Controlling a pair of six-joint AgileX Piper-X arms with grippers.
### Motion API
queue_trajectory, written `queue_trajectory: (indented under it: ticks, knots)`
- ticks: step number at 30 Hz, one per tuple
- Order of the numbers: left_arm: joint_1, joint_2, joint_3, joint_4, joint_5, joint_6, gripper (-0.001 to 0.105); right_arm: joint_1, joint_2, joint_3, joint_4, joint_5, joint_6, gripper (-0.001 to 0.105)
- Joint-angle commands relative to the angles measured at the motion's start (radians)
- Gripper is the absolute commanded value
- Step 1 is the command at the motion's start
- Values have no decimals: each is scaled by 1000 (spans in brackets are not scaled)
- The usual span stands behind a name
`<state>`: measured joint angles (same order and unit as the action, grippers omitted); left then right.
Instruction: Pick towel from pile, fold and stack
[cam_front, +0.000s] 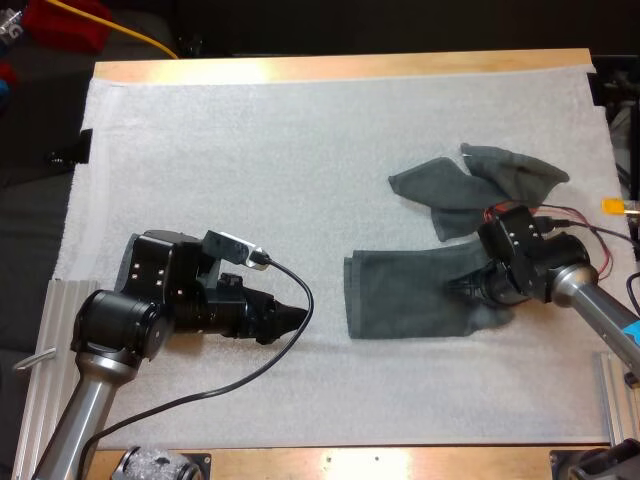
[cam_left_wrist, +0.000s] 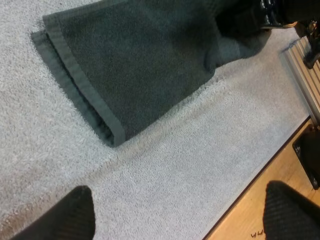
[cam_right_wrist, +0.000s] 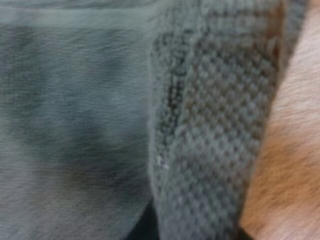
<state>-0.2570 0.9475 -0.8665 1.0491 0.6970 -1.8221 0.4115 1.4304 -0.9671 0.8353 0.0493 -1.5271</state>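
1. Mat (cam_front: 250, 150) bears a folded towel (cam_front: 400, 295), a crumpled towel (cam_front: 480, 185) just beyond it.
2. My left gripper (cam_front: 292, 318) is raised high, released, fingers (cam_left_wrist: 75, 215) apart, facing the folded towel.
3. My right gripper (cam_front: 468, 287) tilts down onto its right end; grasp: cannot tell.

Dark grey-green towel (cam_front: 410, 290), woven border — white mat (cam_front: 250, 150).

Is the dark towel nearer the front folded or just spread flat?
Folded: the towel shows two hemmed edges stacked at its free end; the other end bunches at the right gripper.
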Motion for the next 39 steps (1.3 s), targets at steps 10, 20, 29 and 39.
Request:
queue_trajectory:
  ticks: [10,20,29,39]
  knots:
    - [1,-8,-7,-3,18,-6,68,120,45,-11,-183,-348,258,2]
    - [1,-8,-7,3,18,-6,68,197,137,-11,-342,-395,406,2]
    - [1,-8,-7,7,18,-6,68,198,194,-11,-384,-414,455,8]
    - [1,-8,-7,7,18,-6,68,200,195,-11,-522,-599,463,66]
